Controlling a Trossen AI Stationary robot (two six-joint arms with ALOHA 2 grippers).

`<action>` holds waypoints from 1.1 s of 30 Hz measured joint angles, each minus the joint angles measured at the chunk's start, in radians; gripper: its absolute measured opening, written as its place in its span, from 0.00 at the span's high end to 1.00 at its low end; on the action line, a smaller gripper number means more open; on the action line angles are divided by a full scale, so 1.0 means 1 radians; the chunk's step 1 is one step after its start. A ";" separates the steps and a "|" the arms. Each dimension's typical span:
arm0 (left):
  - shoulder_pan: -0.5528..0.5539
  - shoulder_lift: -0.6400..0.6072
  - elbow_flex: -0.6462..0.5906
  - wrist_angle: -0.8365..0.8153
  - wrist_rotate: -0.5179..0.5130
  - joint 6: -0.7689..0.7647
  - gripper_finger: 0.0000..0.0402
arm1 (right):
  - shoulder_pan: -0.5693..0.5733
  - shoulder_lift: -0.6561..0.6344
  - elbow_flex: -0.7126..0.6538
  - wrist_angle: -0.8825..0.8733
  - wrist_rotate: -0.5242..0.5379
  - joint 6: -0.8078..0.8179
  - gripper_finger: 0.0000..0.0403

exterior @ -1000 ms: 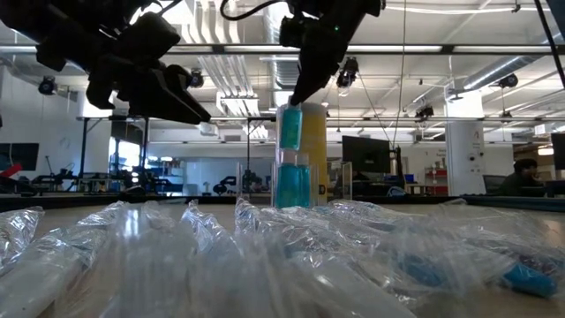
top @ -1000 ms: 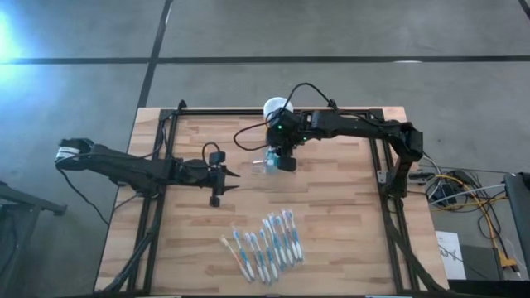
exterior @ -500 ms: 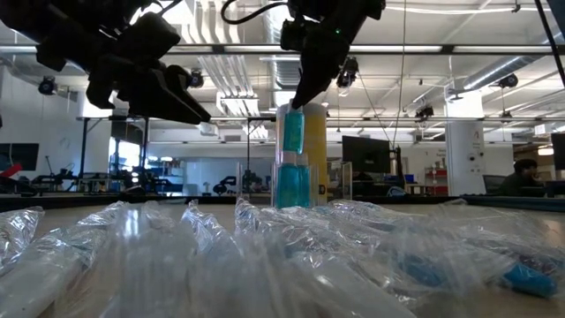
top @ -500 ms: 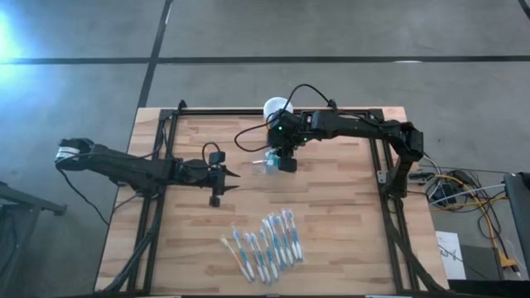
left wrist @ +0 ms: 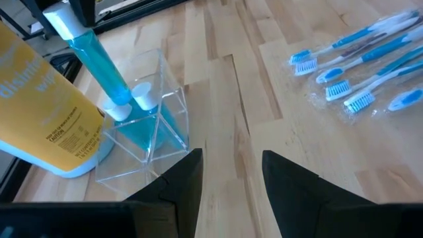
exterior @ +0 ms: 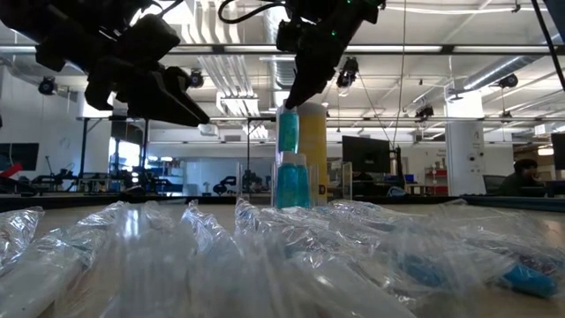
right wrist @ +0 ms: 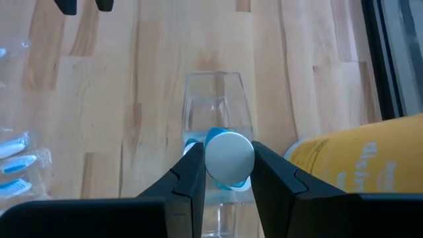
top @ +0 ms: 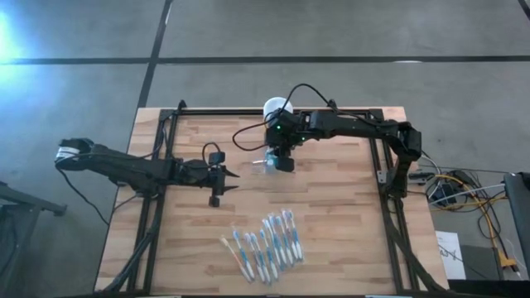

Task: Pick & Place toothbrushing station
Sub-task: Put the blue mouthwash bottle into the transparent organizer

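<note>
The right arm reaches from the table's right side across its far part, elbow bent, with the wrist turned downward. The right gripper [right wrist: 229, 173] points down at a slant, its two dark fingers [right wrist: 190, 173] closed against the sides of a white-capped blue tube [right wrist: 229, 157] and holding it upright. The left arm stretches in low from the table's left edge, lying nearly level over the surface. The left gripper [left wrist: 231, 173] faces toward the right arm, its fingers [left wrist: 187, 178] parted with nothing between them.

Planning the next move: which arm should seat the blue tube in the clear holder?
Right. Its gripper already grips the blue tube over the clear holder. The left gripper hangs apart, empty.
</note>
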 joint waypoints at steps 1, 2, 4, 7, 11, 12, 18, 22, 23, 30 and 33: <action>0.000 0.000 0.000 -0.004 0.000 0.000 0.60 | 0.000 -0.009 -0.002 0.004 0.000 0.001 0.79; 0.000 0.000 0.000 -0.005 0.000 0.000 0.60 | 0.000 -0.016 -0.003 0.003 0.001 0.002 0.79; 0.000 0.000 0.000 -0.005 0.000 0.000 0.60 | 0.000 -0.029 -0.005 -0.003 0.001 0.002 0.79; 0.000 0.000 0.000 -0.006 0.000 0.000 0.60 | 0.000 -0.053 -0.007 -0.024 -0.001 0.003 0.79; 0.000 0.000 0.000 -0.007 0.000 0.000 0.60 | 0.000 -0.083 -0.007 -0.039 -0.010 -0.004 0.79; 0.000 0.000 0.000 -0.008 0.000 -0.001 0.60 | 0.000 -0.087 -0.007 -0.041 -0.010 -0.005 0.79; 0.000 0.000 0.000 -0.013 0.000 0.003 0.60 | 0.000 -0.103 -0.004 -0.070 -0.086 -0.031 0.79; 0.000 0.000 0.000 -0.012 0.000 0.005 0.60 | 0.007 -0.083 -0.004 -0.083 -0.091 -0.016 0.79; 0.000 0.000 0.000 -0.012 0.000 0.005 0.60 | 0.007 -0.075 -0.004 -0.086 -0.086 -0.007 0.79; 0.000 -0.001 -0.015 -0.010 0.000 0.005 0.60 | 0.007 -0.029 -0.004 -0.130 -0.082 -0.045 0.79; 0.000 -0.001 -0.022 -0.009 0.000 0.006 0.60 | 0.007 -0.019 -0.003 -0.123 -0.079 -0.073 0.79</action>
